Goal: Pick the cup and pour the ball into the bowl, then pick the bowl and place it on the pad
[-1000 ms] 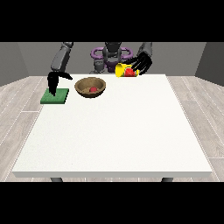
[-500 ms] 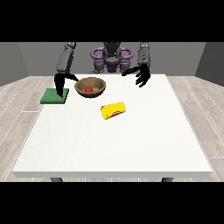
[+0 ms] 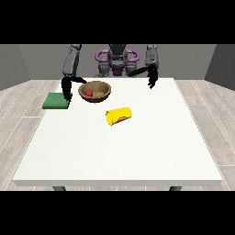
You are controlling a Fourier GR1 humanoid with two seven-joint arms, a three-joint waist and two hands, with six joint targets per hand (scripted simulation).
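Viewing the white surface (image 3: 137, 151) from across it, we see the yellow cup (image 3: 118, 115) lying on its side near the middle, apart from both hands, with something red showing at its lower edge. We find the brown bowl (image 3: 95, 91) behind it, holding the red ball (image 3: 88, 92). We note the green pad (image 3: 56, 101) just beside the bowl. The robot hand at the view's left (image 3: 67, 89) hangs over the pad's edge; the robot hand at the view's right (image 3: 151, 81) hangs over the far edge, holding nothing. We cannot tell how either hand's fingers lie.

Bare room; white table (image 3: 137, 151); wood floor (image 3: 23, 110)
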